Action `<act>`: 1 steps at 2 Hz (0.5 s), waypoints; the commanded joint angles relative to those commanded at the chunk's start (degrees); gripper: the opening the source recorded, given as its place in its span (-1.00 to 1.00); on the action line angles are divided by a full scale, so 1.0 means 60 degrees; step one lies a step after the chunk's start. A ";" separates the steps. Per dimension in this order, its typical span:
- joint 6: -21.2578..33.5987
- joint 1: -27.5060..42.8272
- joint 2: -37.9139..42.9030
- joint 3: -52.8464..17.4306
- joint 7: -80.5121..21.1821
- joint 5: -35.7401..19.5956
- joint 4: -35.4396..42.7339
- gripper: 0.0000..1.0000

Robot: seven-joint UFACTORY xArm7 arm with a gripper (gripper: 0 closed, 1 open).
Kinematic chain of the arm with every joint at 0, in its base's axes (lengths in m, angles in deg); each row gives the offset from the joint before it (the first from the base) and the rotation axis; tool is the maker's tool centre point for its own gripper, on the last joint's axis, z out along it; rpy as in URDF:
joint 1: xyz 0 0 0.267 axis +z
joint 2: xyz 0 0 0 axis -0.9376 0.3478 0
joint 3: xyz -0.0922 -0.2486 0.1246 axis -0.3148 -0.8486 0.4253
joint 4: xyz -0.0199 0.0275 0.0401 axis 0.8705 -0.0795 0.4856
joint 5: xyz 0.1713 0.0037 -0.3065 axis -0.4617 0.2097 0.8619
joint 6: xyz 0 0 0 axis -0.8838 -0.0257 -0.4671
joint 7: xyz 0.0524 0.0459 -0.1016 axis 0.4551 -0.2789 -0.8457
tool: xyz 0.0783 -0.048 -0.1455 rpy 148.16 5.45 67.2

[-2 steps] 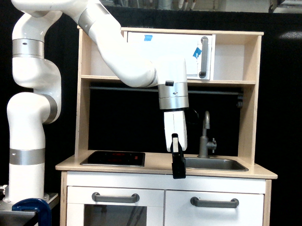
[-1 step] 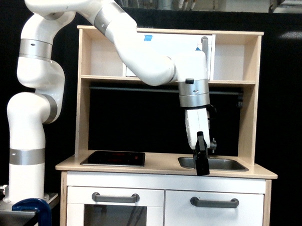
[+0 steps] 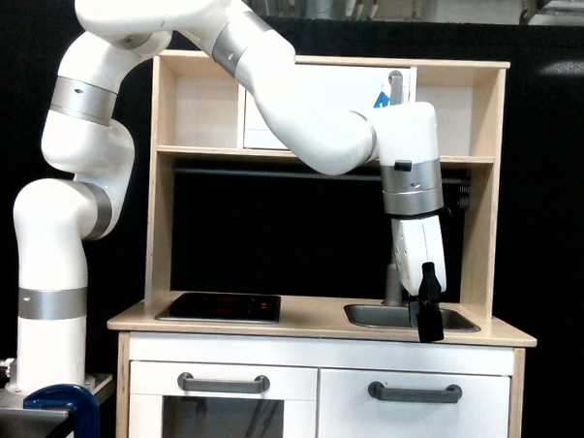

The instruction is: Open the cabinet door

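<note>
While the hand (image 3: pixel 429 327) hangs over the sink, the cabinet door (image 3: pixel 414 413) handle (image 3: pixel 414 391) lies just below it, running sideways (hand's grip state: can't tell).

The glossy white robot arm with silver-grey joint bands (image 3: pixel 278 92) ends in a black hand (image 3: pixel 429 320). The pale wooden toy-kitchen surface (image 3: pixel 316 327) carries a black hob with a faint red glow (image 3: pixel 220 306) and a grey metal sink (image 3: pixel 404 317). The plain white rectangular cabinet door (image 3: pixel 414 418) has a grey bar handle (image 3: pixel 414 391). The white upper door (image 3: pixel 307 94) bears blue tape (image 3: pixel 382 100). The backdrop is black.
</note>
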 joint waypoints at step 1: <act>0.1696 -0.1001 0.0879 0.0518 -0.2542 -0.1370 0.0992 1.00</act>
